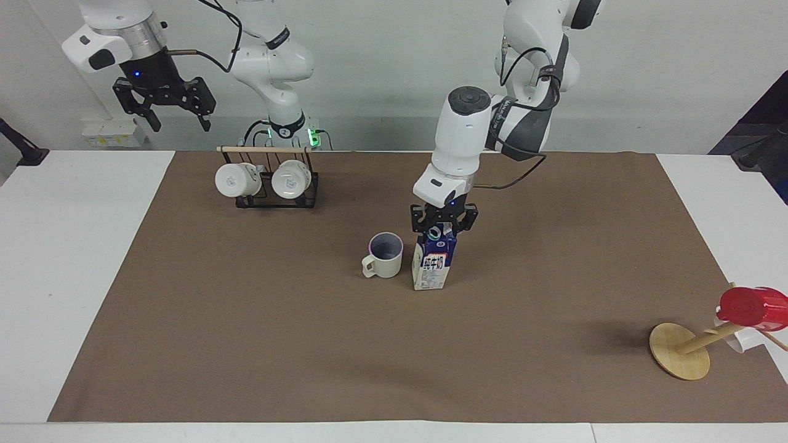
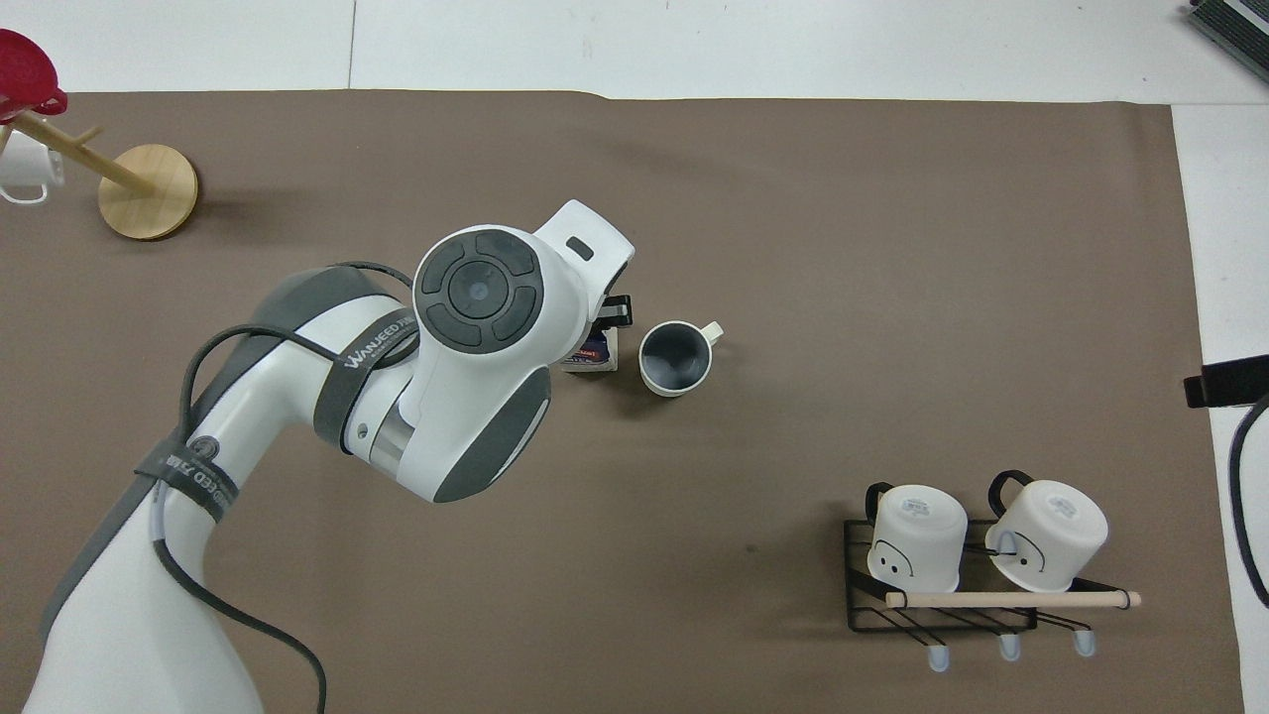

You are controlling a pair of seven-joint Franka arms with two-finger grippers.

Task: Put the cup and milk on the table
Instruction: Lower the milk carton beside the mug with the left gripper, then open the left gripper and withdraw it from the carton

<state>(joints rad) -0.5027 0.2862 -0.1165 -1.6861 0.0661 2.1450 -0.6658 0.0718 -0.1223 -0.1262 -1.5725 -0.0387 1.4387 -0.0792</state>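
Observation:
The cream cup (image 1: 385, 255) stands upright on the brown mat (image 1: 394, 351) of the white table (image 1: 74, 258); it also shows in the overhead view (image 2: 675, 358). The milk (image 1: 434, 266) stands on the mat right beside the cup, toward the left arm's end; only its edge (image 2: 598, 354) shows from overhead under the arm. My left gripper (image 1: 443, 226) is opening around the milk's top ridge. My right gripper (image 1: 163, 109) is open and empty, waiting high over the right arm's end of the table.
A black rack (image 1: 271, 184) with two white mugs stands near the robots toward the right arm's end (image 2: 977, 565). A tilted wooden stand (image 1: 680, 352) with a red cup (image 1: 752, 306) sits at the left arm's end, farther from the robots.

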